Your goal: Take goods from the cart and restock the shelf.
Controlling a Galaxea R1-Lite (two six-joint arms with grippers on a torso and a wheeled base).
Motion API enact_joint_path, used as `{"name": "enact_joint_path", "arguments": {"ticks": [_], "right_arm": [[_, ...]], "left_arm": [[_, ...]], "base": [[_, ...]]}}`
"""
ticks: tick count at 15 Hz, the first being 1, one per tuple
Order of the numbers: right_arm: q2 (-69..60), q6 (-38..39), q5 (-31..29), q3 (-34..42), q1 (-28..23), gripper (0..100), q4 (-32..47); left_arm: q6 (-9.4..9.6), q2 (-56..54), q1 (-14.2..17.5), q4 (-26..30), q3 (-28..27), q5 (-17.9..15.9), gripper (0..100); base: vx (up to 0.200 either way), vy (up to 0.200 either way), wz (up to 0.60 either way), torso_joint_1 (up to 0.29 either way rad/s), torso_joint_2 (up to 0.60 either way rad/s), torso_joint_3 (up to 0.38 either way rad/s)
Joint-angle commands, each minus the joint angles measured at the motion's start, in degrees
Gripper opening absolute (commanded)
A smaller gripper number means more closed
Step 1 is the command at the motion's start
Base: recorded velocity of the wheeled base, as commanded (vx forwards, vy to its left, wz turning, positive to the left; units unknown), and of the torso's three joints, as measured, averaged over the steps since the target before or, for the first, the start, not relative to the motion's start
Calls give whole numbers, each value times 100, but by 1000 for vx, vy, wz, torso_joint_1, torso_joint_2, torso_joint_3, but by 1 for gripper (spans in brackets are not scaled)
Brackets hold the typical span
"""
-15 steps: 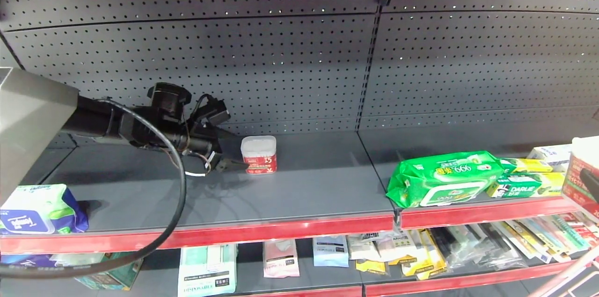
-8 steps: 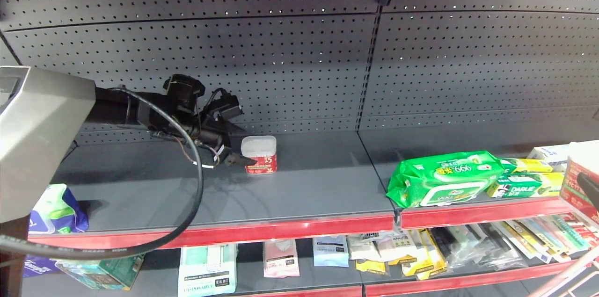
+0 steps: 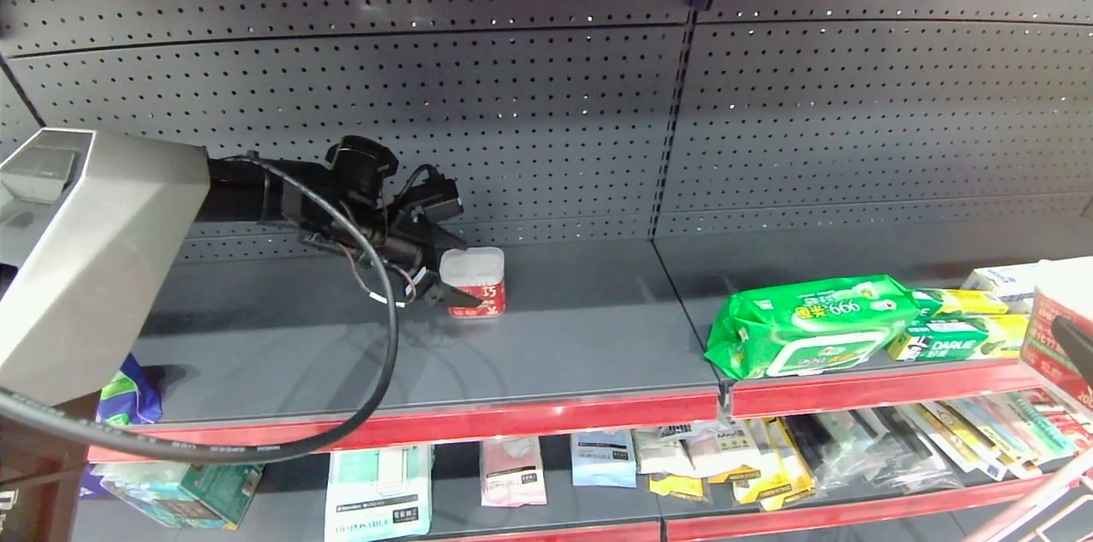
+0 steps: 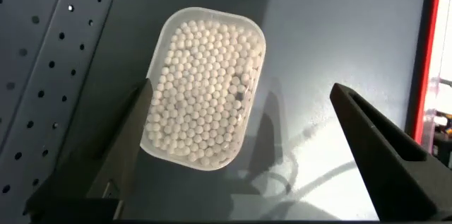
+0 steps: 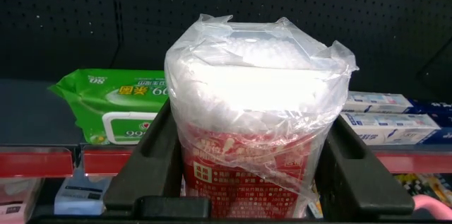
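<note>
A small cotton swab tub (image 3: 474, 282), with a white top and a red label, stands upright on the grey shelf (image 3: 555, 337) near the back panel. My left gripper (image 3: 457, 271) is open around it, one finger on each side. In the left wrist view the tub (image 4: 205, 86) lies against one finger (image 4: 131, 139), while the other finger (image 4: 374, 139) stands well apart. My right gripper (image 5: 248, 155) is shut on a plastic-wrapped red swab pack (image 5: 258, 111), held at the head view's right edge (image 3: 1057, 311).
A green wipes pack (image 3: 807, 324) and toothpaste boxes (image 3: 948, 329) lie on the right shelf section. A blue tissue pack (image 3: 128, 393) sits at the far left. Packets lie on the shelf below. A cart rail (image 3: 1037, 495) crosses the bottom right corner.
My left arm has slid right along the shelf, bringing its open fingers from beside the tub to around it. The tub and the right gripper's pack have stayed put.
</note>
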Motion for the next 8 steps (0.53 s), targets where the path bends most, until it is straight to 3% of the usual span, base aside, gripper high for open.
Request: {"name": "enact_joint_path", "arguments": {"ticks": [1,5,8], "right_arm": [[28,-1,8,2,1,0,-3],[11,-1,-1,11,-8,0,-3],[28,-1,-1,11,-8,0,-3]], "left_arm": [[11,96,10,37,-244,14,100],[275,228,98,28,-280,129,100],[284,342,98,28,-394,146,100]], "base": [[0,0,0,0,0,0],[0,0,0,0,0,0],[0,0,0,0,0,0]]}}
